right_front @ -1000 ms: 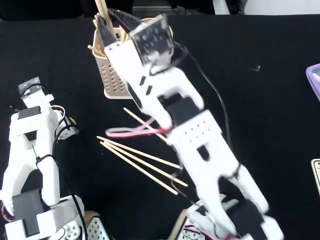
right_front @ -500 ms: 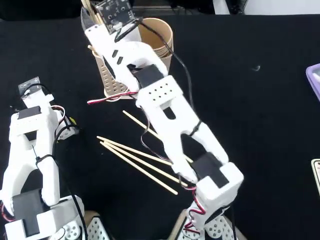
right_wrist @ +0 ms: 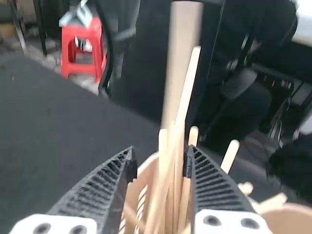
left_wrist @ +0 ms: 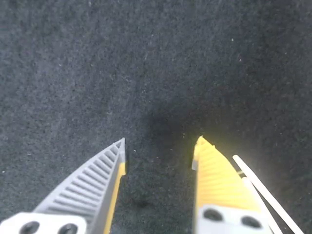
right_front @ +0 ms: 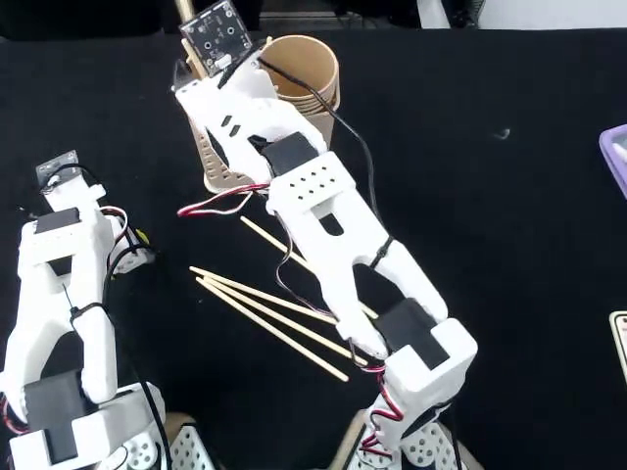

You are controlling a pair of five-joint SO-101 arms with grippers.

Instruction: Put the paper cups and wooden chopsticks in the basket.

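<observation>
A beige slotted basket (right_front: 217, 162) stands at the back of the black table, with stacked brown paper cups (right_front: 306, 67) at its right side. My right gripper (right_wrist: 160, 163) hangs over the basket, open. Several wooden chopsticks (right_wrist: 178, 122) stand upright in the basket between its fingers, and one touches a finger. Several more chopsticks (right_front: 266, 311) lie loose on the table beside the right arm. My left gripper (left_wrist: 158, 151) is open just above bare table at the left, nothing between its fingers.
The left arm (right_front: 61, 264) stays folded at the table's left side. A purple container (right_front: 615, 155) shows at the right edge. Red and white cables (right_front: 220, 199) hang from the right arm near the basket.
The right arm has come down lower over the basket, and its gripper has opened. The left arm has not moved.
</observation>
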